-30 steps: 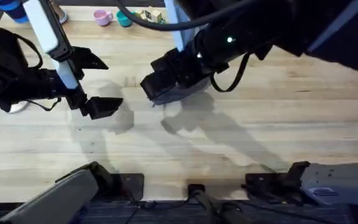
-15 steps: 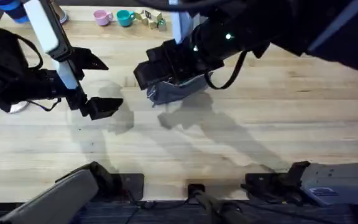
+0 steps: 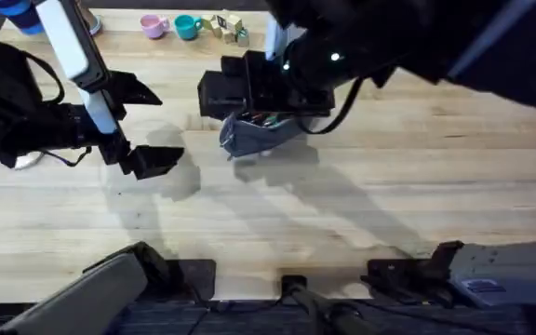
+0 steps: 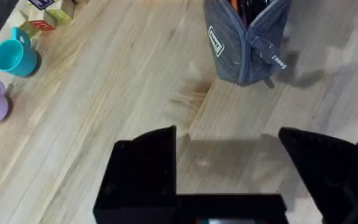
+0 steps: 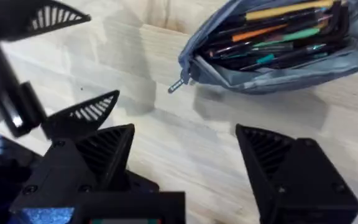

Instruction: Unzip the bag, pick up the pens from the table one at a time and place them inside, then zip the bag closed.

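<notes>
The grey-blue bag (image 3: 254, 135) stands on the table (image 3: 361, 186) with its zipper open. Several pens (image 5: 272, 43) lie inside it, in black, orange and green; the zipper pull (image 5: 178, 85) hangs at one end. My right gripper (image 5: 185, 146) hovers over the bag's far side, open, with nothing between its fingers; from overhead the right gripper (image 3: 235, 98) covers part of the bag. My left gripper (image 3: 170, 126) is open and empty, a short way left of the bag (image 4: 247, 37). The same left gripper (image 4: 229, 140) faces the bag's end across bare wood.
A pink cup (image 3: 154, 25), a teal cup (image 3: 187, 26) and small toy blocks (image 3: 229, 25) sit along the table's far edge. The arm bases and cables run along the near edge. Bare wood lies in front of the bag and to its right.
The right gripper has turned above the open bag. The left arm has not moved.
</notes>
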Robot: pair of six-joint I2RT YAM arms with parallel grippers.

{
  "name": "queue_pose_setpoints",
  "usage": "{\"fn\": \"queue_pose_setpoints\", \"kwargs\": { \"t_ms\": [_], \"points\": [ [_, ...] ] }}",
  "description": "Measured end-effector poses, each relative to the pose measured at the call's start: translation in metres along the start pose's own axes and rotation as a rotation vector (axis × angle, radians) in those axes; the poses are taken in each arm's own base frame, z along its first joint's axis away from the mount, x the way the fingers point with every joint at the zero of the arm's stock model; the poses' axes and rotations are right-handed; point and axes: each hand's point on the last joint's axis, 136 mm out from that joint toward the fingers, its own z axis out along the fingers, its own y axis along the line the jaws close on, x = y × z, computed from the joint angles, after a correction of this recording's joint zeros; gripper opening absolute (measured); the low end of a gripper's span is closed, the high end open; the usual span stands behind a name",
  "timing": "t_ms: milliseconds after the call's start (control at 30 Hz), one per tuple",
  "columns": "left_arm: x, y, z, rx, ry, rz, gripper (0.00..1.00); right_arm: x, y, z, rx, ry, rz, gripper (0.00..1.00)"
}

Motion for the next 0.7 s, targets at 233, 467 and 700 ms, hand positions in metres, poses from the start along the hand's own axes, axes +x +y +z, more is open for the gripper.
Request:
{"fn": "queue_pose_setpoints", "kwargs": {
  "t_ms": [233,467,700],
  "points": [
    [0.0,0.0,0.0,0.0,0.0,0.0,0.993,0.005,-0.006,0.04,0.054,0.054,0.089,0.996],
    [0.0,0.0,0.0,0.0,0.0,0.0,0.993,0.006,-0.008,0.058,0.072,0.069,0.144,0.995],
    [0.0,0.0,0.0,0.0,0.001,0.0,0.994,0.006,-0.008,0.067,0.08,0.075,0.179,0.951]
  ]
}}
